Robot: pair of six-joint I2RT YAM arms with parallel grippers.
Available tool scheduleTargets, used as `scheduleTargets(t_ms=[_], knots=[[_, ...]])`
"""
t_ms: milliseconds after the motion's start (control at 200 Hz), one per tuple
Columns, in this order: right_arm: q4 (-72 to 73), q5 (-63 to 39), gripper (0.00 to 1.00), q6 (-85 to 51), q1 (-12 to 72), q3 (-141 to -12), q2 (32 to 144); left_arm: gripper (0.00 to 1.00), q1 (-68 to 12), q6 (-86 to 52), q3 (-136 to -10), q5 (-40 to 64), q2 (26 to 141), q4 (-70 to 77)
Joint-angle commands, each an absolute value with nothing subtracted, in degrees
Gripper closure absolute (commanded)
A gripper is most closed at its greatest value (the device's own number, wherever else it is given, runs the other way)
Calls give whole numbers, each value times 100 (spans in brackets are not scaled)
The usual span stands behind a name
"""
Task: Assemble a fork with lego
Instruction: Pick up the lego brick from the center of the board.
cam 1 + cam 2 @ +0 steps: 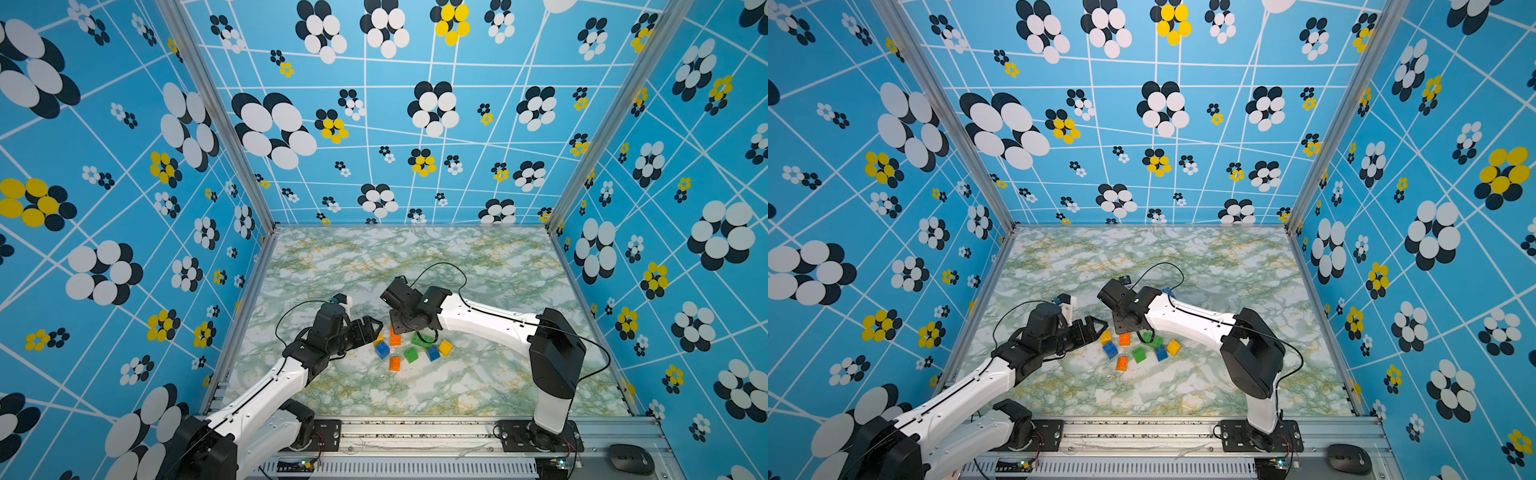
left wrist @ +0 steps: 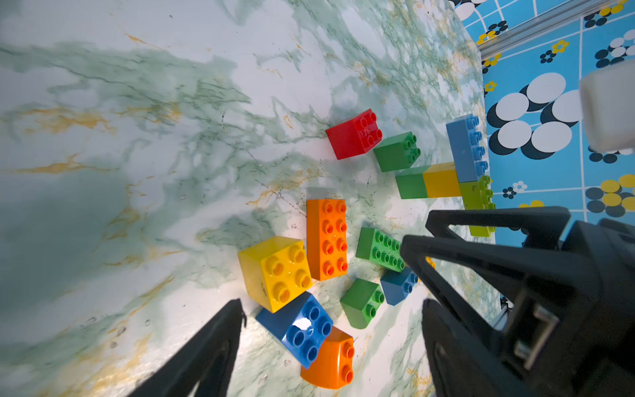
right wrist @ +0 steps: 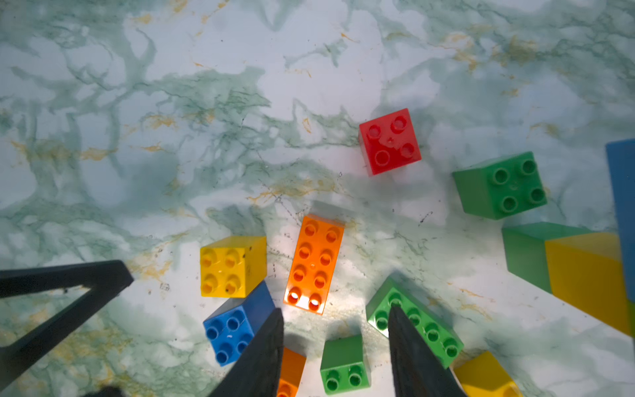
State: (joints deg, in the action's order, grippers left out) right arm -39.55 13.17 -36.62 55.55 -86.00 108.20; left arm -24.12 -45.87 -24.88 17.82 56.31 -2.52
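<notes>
Marbled tabletop is carrying the lego between both arms in a top view, right gripper hanging over the orange oblong brick; left wrist view: left gripper gaping wide, empty; right wrist view: right fingers part-open, gripping nothing, brick lying lengthwise just ahead.

2 overhead, 2 close over lego

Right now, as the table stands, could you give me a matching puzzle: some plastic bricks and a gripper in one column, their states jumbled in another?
1. red square plastic brick
2. orange oblong plastic brick
3. blue oblong plastic brick
4. left gripper

A. joined into a built piece
B. open, empty
C. four studs up, loose
D. eight studs up, loose

Pairs: 1-C, 2-D, 3-A, 4-B.
</notes>
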Motion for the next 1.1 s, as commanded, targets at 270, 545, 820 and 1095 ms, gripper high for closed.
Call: scheduleTargets(t_ms=[270, 545, 820, 1095], knots=[[-4557, 842, 49, -2654, 4868, -9816, 11705, 16, -2100, -4519, -2554, 2335, 6078, 324], [-4962, 704, 49, -2123, 4686, -10571, 12416, 16, -1811, -4562, -2734, 2575, 6588, 709], [-5166, 641, 50, -1946, 4587, -10852, 12827, 16, -1802, -4518, -2849, 2626, 6819, 788], [-5222, 634, 54, -1838, 4535, -11073, 13068, 17, -1802, -4500, -2855, 2611, 6797, 752]])
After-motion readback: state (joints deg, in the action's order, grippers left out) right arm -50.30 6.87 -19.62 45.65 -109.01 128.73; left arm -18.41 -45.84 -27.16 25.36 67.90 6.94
